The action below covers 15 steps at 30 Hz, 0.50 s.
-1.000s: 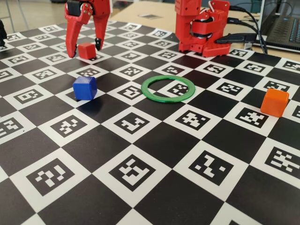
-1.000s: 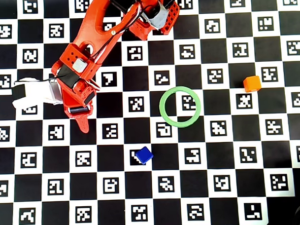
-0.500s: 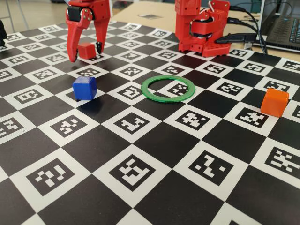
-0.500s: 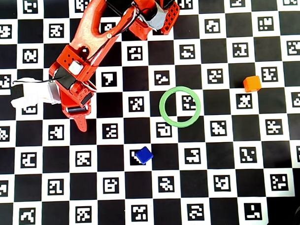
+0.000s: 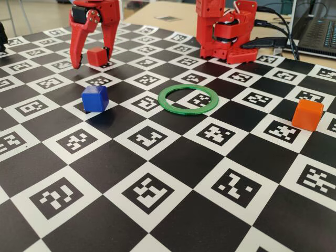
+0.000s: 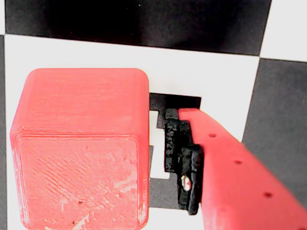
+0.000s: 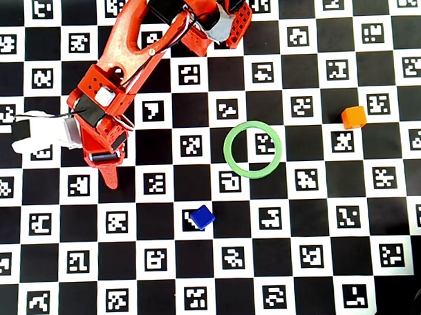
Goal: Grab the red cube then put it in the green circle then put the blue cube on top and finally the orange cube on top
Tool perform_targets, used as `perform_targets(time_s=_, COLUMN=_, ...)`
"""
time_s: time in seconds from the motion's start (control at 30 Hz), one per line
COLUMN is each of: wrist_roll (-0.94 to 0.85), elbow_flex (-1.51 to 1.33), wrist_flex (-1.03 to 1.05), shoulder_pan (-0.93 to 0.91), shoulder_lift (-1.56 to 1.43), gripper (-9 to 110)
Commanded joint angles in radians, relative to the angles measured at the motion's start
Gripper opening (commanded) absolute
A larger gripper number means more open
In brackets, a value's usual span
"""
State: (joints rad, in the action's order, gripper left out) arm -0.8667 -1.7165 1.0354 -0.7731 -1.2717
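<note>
One green circle (image 5: 188, 98) lying empty, gripper (image 5: 92, 59) spread around red cube (image 5: 97, 56).

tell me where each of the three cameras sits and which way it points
Fixed view: low at the board's near edge, looking across at the arm's base, end effector and red cube.
Wrist view: on the end effector, looking down at the red cube beside one finger.
Overhead view: above, straight down on the arm, green circle, blue cube and orange cube.
Fixed and wrist views share the red cube.
</note>
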Motion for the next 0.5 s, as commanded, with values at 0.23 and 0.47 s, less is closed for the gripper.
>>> perform_targets(time_s=0.23, wrist_roll=0.008, elbow_flex=0.078, wrist_flex=-0.02, shoulder_pan=-0.015, shoulder_lift=-0.023, gripper=44)
perform_targets(time_s=0.47, wrist_roll=0.009, elbow_flex=0.081, wrist_flex=-0.018, shoulder_pan=-0.015, shoulder_lift=-0.025, gripper=26)
